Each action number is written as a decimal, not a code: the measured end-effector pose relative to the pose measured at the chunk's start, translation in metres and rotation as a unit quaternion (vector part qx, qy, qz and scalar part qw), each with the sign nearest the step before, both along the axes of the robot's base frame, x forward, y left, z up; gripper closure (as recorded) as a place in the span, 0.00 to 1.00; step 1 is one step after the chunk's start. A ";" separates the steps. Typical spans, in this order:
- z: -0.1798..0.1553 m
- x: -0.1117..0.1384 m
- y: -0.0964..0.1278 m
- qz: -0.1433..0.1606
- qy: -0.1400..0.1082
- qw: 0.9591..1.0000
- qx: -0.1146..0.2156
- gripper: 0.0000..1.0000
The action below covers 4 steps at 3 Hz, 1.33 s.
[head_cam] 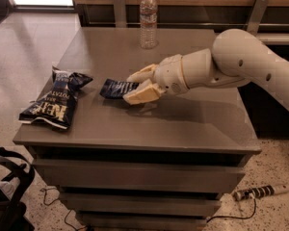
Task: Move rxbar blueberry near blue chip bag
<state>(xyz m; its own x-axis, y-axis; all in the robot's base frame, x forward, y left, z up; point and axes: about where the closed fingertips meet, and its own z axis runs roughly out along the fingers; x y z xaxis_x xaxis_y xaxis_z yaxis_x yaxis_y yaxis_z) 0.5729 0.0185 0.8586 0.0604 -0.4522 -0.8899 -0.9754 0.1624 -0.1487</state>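
The rxbar blueberry (116,88) is a small flat navy wrapper with white lettering. My gripper (135,85) is shut on its right end and holds it just over the table top, left of centre. The blue chip bag (55,100) is a large crinkled navy bag with pale letters. It lies flat near the table's left front corner. The bar's left end is a short gap to the right of the bag's upper corner.
A clear plastic water bottle (148,19) stands upright at the back of the grey table (197,124). A power strip (260,191) lies on the floor at the right. A dark chair base (5,186) stands at the lower left.
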 end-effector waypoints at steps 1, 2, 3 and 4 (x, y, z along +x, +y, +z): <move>-0.004 -0.001 0.012 0.011 0.002 1.000 -0.005 0.84; -0.005 -0.002 0.015 0.014 0.002 1.000 -0.006 0.61; -0.005 -0.003 0.018 0.016 0.002 1.000 -0.006 0.36; -0.005 -0.003 0.020 0.018 0.003 1.000 -0.006 0.14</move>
<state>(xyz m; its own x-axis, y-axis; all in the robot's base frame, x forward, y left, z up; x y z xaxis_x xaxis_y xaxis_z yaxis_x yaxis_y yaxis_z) 0.5695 0.0380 0.8538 0.0721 -0.4601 -0.8849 -0.9813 0.1258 -0.1454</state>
